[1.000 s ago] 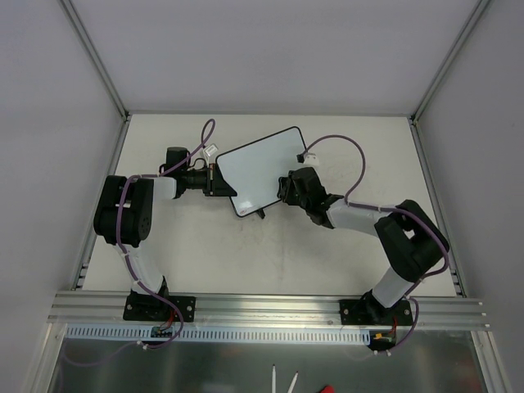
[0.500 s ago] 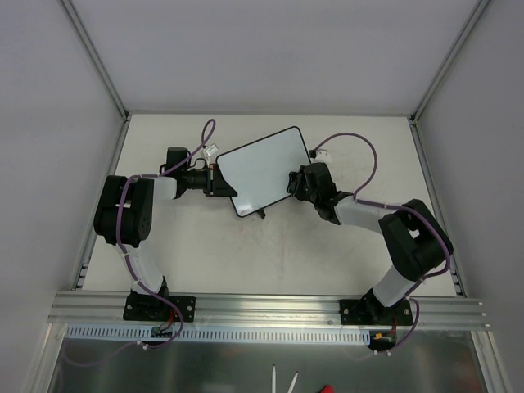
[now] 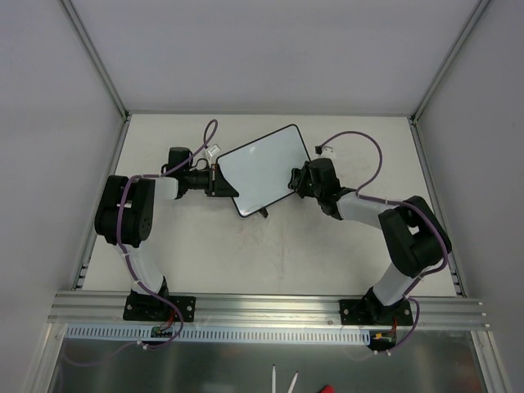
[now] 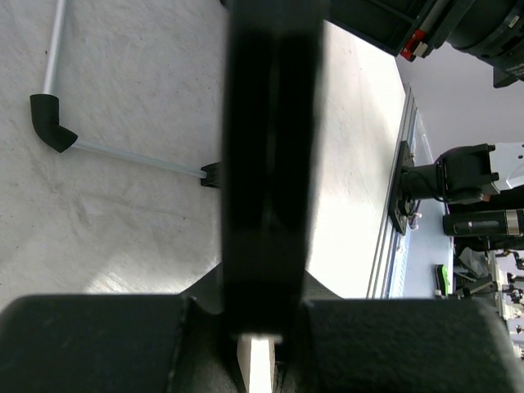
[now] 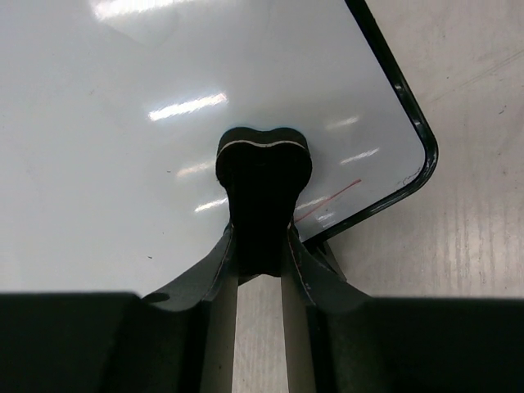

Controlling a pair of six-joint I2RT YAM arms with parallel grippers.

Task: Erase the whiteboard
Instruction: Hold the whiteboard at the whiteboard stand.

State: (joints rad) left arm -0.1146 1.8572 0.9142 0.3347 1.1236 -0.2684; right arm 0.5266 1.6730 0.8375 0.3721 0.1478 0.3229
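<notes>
Eraser (image 5: 264, 176), pinched by right gripper (image 5: 262, 246), has slid rightward across whiteboard (image 3: 258, 168) clamped by left gripper (image 3: 214, 180).

Lab — alu rail (image 3: 270, 304), white encl. walls (image 3: 270, 49)

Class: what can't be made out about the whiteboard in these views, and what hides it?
Left wrist: whiteboard seen edge-on in the left claw; its face is hidden.
Right wrist: eraser in the right claw hides where the red stroke ends.
Top: that stroke is too small to see.
</notes>
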